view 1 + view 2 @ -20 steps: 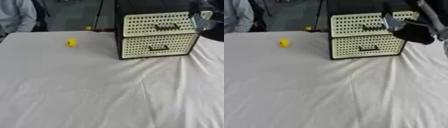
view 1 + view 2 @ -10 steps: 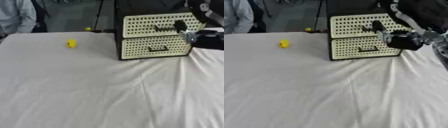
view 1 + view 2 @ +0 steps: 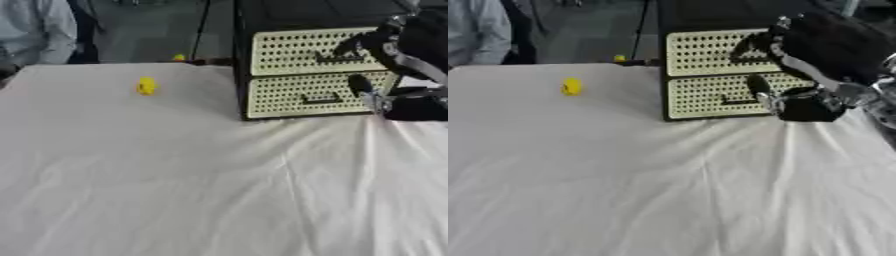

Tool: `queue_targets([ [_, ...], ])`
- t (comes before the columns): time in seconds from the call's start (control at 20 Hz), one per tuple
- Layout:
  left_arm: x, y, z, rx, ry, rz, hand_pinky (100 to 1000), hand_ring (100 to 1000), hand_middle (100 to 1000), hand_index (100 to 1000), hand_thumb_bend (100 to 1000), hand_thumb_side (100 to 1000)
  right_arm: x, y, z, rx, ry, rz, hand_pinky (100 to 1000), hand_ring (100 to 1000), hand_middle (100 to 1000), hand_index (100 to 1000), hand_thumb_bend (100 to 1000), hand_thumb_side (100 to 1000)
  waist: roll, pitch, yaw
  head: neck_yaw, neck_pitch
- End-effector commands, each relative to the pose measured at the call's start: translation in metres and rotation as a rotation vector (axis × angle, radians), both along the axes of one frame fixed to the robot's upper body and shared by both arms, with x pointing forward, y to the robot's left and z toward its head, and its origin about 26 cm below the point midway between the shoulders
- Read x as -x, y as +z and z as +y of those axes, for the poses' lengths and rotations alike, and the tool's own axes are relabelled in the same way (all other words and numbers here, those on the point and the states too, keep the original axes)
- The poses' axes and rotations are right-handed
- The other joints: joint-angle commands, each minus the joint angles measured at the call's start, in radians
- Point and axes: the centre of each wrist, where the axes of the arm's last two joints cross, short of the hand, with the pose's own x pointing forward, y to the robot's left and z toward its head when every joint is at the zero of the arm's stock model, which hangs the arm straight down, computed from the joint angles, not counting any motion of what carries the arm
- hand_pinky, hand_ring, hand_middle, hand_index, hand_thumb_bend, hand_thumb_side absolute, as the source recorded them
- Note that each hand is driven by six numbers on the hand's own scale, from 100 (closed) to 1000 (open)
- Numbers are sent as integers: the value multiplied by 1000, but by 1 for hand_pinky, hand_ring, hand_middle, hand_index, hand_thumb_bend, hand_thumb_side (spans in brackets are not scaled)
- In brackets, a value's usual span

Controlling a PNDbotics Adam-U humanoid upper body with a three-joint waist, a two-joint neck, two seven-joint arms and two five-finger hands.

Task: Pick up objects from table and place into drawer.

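On the far left of the white tablecloth (image 3: 175,190), your target sat alone: a small yellow object (image 3: 146,86), rounded, shape otherwise too blurred to read, well apart from the drawer unit (image 3: 306,75). That unit was a black frame w/ two cream perforated drawer fronts, each w/ a dark handle; both drawers looked closed.

Your right hand (image 3: 798,102) hung just in front of both drawer fronts, w/ one dark finger at the upper handle. Whether the rest of the fingers were curled or straight, you couldn't tell — too dark and blurred. It held nothing that showed.

Vs. 1 s ago: the hand had dropped and come nearer the cloth. The yellow object hadn't moved.

Right eye view showed the whole hand plus the black forearm w/ its pale band rising across the upper drawer; left eye view showed the whole hand too. Your left hand showed in neither view.
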Motion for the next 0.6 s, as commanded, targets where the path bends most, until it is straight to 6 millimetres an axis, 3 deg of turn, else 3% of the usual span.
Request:
queue_targets([
  [0.05,3,10,-1,-17,-10,-26,337,366,636,966,100,1000,6,8,-2,42,-54,-36,100,100,176,849,100,183,0,-17,1,6,-8],
  [0.6,3,8,-4,-17,-25,-11,339,369,634,962,100,1000,6,22,4,-77,-101,-94,100,100,176,830,100,183,1,-16,9,-1,-14],
])
